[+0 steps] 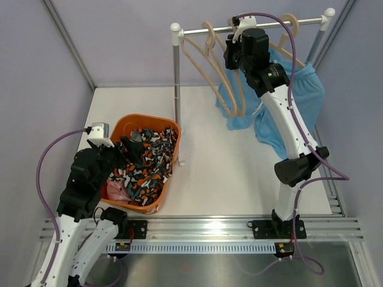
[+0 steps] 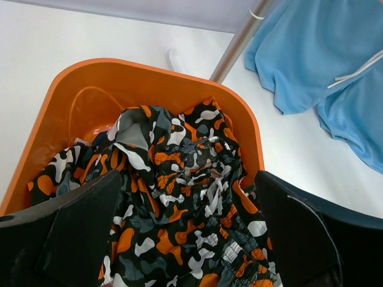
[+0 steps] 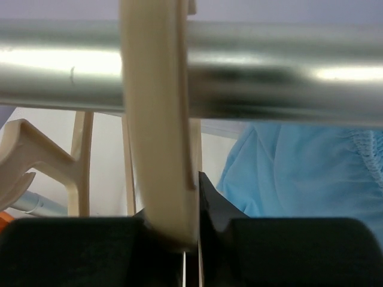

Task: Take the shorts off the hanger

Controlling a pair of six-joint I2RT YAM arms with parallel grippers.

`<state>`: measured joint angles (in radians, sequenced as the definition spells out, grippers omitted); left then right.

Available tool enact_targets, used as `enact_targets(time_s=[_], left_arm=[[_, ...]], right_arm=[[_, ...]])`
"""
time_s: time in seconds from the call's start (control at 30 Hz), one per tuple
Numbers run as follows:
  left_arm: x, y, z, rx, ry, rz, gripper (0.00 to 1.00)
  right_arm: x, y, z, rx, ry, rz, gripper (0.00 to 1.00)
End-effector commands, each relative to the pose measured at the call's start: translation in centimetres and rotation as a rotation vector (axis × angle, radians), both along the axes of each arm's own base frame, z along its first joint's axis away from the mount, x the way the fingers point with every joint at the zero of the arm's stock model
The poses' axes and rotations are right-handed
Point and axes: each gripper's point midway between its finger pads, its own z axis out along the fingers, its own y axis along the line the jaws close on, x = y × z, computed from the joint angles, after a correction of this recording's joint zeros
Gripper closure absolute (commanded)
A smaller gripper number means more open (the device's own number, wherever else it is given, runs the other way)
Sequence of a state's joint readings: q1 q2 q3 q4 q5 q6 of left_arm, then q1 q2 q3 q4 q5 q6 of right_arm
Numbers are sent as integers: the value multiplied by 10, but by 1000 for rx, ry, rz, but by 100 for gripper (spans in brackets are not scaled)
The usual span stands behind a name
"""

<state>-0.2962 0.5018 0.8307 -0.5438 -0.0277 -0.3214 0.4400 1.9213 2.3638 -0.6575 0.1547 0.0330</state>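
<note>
The light blue shorts [image 1: 302,95] hang from a cream hanger at the right end of the rail [image 1: 269,24]; they also show in the right wrist view [image 3: 299,179]. My right gripper [image 1: 237,34] is up at the rail, shut on a cream hanger hook [image 3: 158,149] that loops over the rail [image 3: 269,78]. The black shorts with orange and white blotches [image 1: 146,158] lie in the orange basket [image 1: 149,118]. A bit of pink shorts [image 1: 116,190] shows beneath them. My left gripper [image 2: 191,233] is open and empty just above the black shorts [image 2: 179,197].
Two bare cream hangers [image 1: 206,57] hang on the left part of the rail. The rack's left pole [image 1: 176,95] stands beside the basket's far right corner. A grey wall runs behind the rack. The basket rim [image 2: 78,84] curves round my left fingers.
</note>
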Motion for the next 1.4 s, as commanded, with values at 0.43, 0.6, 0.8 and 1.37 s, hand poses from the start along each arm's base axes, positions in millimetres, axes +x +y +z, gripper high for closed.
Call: enact_targets(time_s=[0.43, 0.6, 0.8, 1.37], left_arm=[[-7, 5, -4, 24, -32, 3, 1], [-10, 5, -8, 29, -22, -4, 1], [-16, 6, -13, 31, -18, -7, 1], [-23, 5, -21, 22, -27, -26, 1]], right_arm=[[-77, -41, 34, 26, -14, -29, 54], [-106, -70, 55, 37, -60, -107, 51], [-125, -126, 91, -51, -212, -285, 34], [-46, -198, 78, 41, -307, -264, 9]])
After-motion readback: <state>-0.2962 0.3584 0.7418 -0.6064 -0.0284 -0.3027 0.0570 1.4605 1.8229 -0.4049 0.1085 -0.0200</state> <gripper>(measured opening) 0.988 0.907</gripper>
